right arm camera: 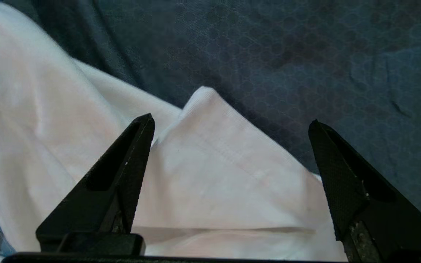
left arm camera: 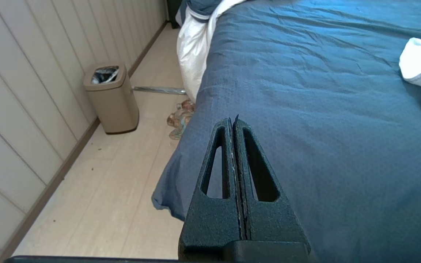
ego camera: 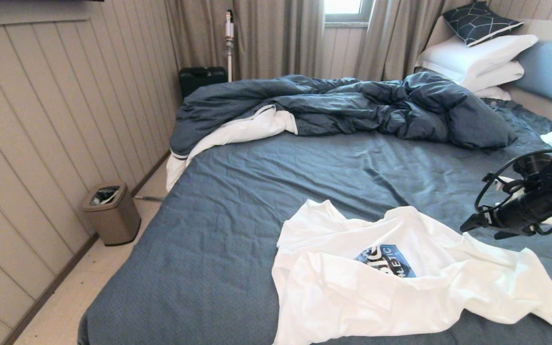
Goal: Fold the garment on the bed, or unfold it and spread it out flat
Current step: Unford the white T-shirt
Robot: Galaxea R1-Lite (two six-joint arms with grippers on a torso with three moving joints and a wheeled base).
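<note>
At the far left a panelled wall (ego camera: 41, 143) runs along a strip of pale floor (left arm camera: 115, 175), where a tan waste bin (ego camera: 111, 213) stands close to the wall. The left gripper (left arm camera: 234, 122) hangs over the near left corner of the bed (ego camera: 237, 191), its fingers pressed together on nothing; the sheet's edge drops to the floor just to its left, and bare wrinkled sheet stretches away ahead of it and to its right. The white T-shirt (ego camera: 352, 292) lies rumpled on the near part of the bed, well to that gripper's right, its long axis running across the bed, the blue printed logo (ego camera: 386, 261) face up. The right gripper (right arm camera: 232, 122) hovers above the shirt's right part, fingers spread wide and holding nothing, a folded cloth corner directly beneath them. Beyond it lies open sheet, then the heaped duvet (ego camera: 352, 105) and the pillows (ego camera: 477, 57).
</note>
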